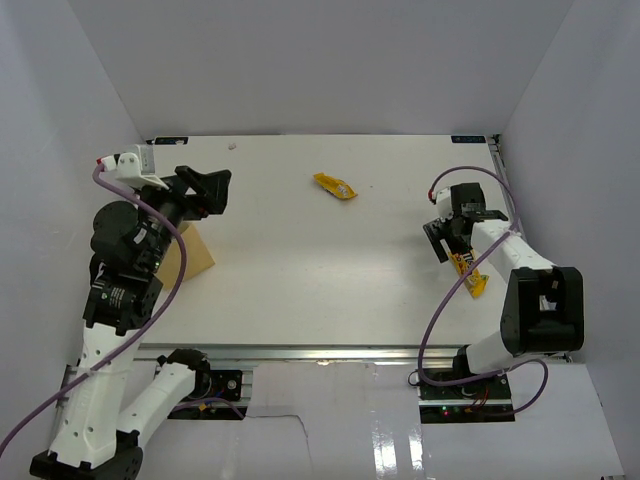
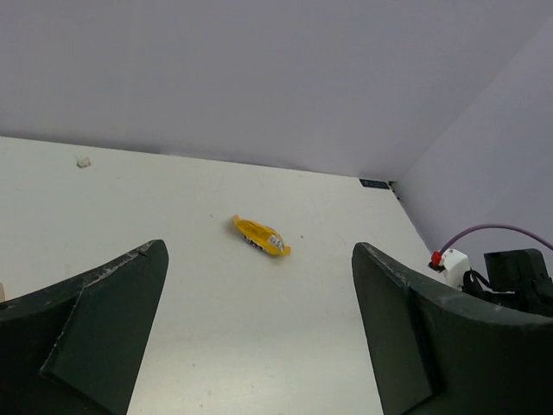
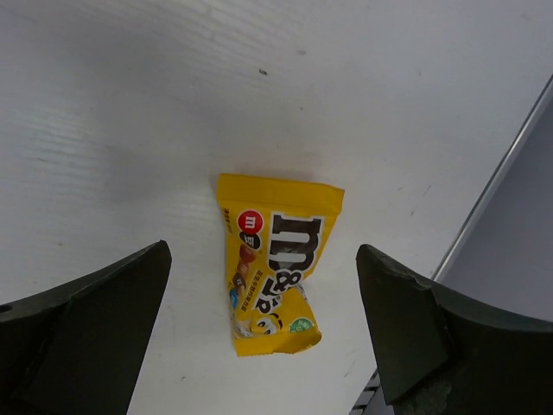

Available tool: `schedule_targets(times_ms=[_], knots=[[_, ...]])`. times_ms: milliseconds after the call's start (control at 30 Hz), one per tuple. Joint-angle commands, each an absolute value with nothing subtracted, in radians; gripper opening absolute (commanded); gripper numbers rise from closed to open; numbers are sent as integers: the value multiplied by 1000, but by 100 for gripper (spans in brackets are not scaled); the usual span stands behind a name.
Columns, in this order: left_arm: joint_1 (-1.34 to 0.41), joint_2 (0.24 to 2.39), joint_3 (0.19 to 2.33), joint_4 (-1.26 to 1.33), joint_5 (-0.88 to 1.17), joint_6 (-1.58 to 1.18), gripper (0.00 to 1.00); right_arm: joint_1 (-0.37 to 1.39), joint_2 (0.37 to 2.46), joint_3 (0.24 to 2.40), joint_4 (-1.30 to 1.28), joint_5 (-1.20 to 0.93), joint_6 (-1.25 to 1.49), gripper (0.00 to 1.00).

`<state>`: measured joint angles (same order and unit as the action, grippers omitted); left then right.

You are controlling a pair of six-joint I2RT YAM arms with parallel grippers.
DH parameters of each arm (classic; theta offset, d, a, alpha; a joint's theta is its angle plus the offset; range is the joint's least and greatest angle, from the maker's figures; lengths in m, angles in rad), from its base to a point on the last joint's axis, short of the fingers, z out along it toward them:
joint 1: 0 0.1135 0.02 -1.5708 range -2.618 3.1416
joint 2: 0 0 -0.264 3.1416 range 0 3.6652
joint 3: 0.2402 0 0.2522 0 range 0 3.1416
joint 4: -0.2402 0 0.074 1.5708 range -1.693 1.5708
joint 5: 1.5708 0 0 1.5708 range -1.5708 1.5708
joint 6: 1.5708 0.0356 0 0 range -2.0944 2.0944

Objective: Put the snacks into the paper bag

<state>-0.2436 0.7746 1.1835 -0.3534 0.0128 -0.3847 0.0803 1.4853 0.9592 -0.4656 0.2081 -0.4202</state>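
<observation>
Two snacks lie on the white table. An orange-yellow wrapper (image 1: 335, 186) (image 2: 261, 236) rests near the far middle. My left gripper (image 1: 212, 192) (image 2: 259, 290) hangs well short of it at the far left, open and empty. A yellow M&M's pack (image 1: 468, 272) (image 3: 275, 272) lies flat by the right edge. My right gripper (image 1: 452, 238) (image 3: 262, 285) hovers just above it, open, one finger on each side and not touching. The tan paper bag (image 1: 192, 256) stands behind my left arm, mostly hidden by it. No other snacks show.
White walls enclose the table on three sides. A small white speck (image 1: 232, 146) (image 2: 83, 161) lies near the back wall. A metal rail (image 3: 484, 216) runs along the table's right edge, close to the M&M's pack. My right arm's wrist (image 2: 510, 277) shows at the right in the left wrist view.
</observation>
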Motion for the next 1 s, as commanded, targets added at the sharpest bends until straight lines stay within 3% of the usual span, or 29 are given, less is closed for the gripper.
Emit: schedule_targets(times_ms=[0, 333, 433, 467, 567, 833, 933, 967], knots=[[-241, 735, 1152, -362, 69, -361, 98, 75, 1500, 931, -492, 356, -376, 93], [-241, 664, 1115, -385, 49, -342, 98, 40, 1597, 923, -502, 298, -331, 88], [-241, 652, 1112, -388, 48, -344, 98, 34, 1594, 920, -497, 276, -356, 71], [-241, 646, 1112, -388, 48, -345, 98, 32, 1594, 919, -495, 273, -365, 58], [-241, 643, 1120, -387, 49, -351, 98, 25, 1598, 913, -489, 272, -373, 31], [-241, 652, 1166, -387, 64, -357, 98, 23, 1546, 908, -491, 154, -411, 16], [-241, 661, 1195, -382, 83, -367, 98, 23, 1479, 937, -561, -113, -522, 16], [-241, 664, 1203, -371, 92, -371, 98, 23, 1462, 951, -592, -300, -567, 17]])
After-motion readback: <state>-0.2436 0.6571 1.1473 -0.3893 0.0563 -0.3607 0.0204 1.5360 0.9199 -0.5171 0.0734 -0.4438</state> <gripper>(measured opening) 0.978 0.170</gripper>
